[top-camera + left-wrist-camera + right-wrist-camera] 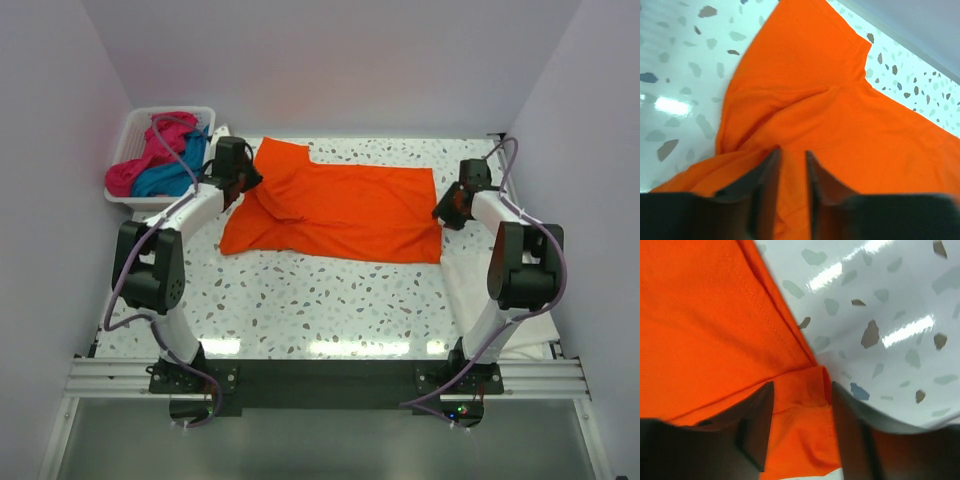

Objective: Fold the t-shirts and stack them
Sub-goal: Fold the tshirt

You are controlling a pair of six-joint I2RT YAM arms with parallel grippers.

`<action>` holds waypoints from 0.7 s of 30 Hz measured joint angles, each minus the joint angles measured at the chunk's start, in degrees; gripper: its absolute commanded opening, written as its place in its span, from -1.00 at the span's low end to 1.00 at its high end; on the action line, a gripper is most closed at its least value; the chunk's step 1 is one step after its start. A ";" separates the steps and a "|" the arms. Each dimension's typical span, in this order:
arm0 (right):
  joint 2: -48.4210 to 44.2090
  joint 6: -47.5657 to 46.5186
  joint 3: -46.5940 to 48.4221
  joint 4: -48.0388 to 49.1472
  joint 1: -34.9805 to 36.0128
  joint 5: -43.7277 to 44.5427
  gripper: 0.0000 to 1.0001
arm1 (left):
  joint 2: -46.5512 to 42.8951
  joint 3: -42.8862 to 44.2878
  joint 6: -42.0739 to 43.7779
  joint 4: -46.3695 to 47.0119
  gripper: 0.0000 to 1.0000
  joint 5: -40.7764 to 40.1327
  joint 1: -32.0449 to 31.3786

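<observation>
Across the far side of the table (pixel 330 295) we see the orange t-shirt (pixel 350 210) lying left to right, left gripper (pixel 792 152) and right gripper (pixel 802 386) each open over its nearer end.

A white table (pixel 330 300) speckled with grey and brown chips carries an orange t-shirt (pixel 350 210), spread mostly flat across its far half, one sleeve toward the back. A white slatted basket (pixel 135 130) stands at the far left corner. A white sheet (pixel 470 290) lies along the right edge.
</observation>
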 measured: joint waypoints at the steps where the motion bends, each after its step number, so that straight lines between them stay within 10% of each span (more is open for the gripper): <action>1: 0.63 -0.22 0.63 -0.02 0.00 -0.04 0.35 | 1.64 1.29 0.81 0.44 0.11 0.87 0.00; 6: 1.51 -0.98 2.73 -0.28 -0.02 -0.22 0.63 | 3.56 3.21 1.84 0.11 0.37 3.10 0.00; 12: -5.97 -1.05 -1.99 -0.09 1.09 -0.20 0.57 | -9.44 -6.95 -1.64 -2.43 0.01 -0.15 -0.02; 21: -18.10 -0.59 -12.94 0.85 13.00 0.87 0.38 | -26.12 -28.76 -10.60 -5.79 0.00 -7.30 -0.39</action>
